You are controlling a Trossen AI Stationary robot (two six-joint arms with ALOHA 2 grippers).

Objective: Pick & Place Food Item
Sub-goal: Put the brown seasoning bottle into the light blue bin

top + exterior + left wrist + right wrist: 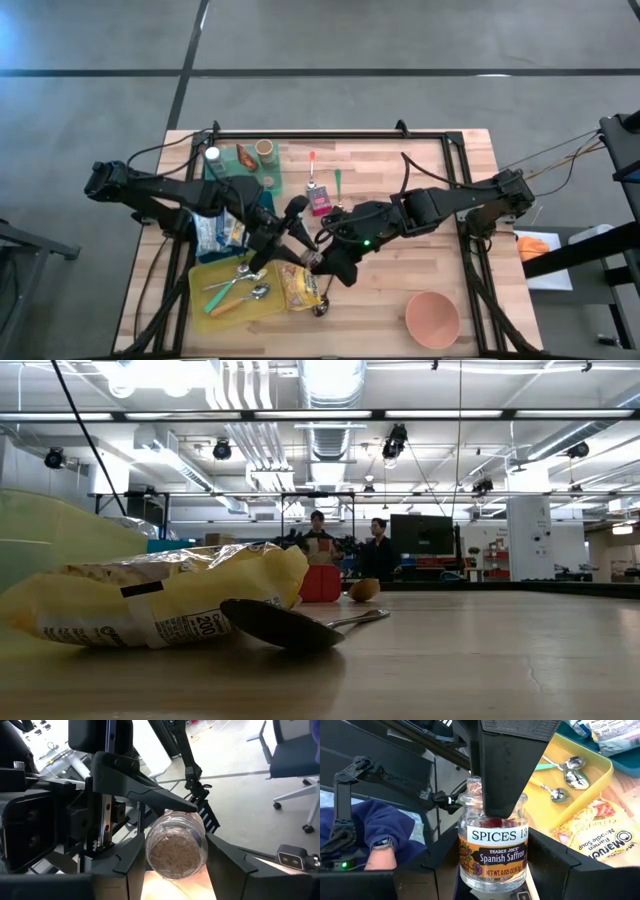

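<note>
Small clear glass saffron jar (492, 847) was midair between both grippers above the yellow tray's (200, 279) edge (handover pose): right gripper (495, 885) jaws opening to release it, left gripper (175, 865) jaws closed around its far end.

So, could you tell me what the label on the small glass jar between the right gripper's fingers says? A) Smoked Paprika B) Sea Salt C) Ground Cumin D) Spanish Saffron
D: in the right wrist view the label of the jar reads "Spices" and "Spanish Saffron", with the right gripper around it.
</note>
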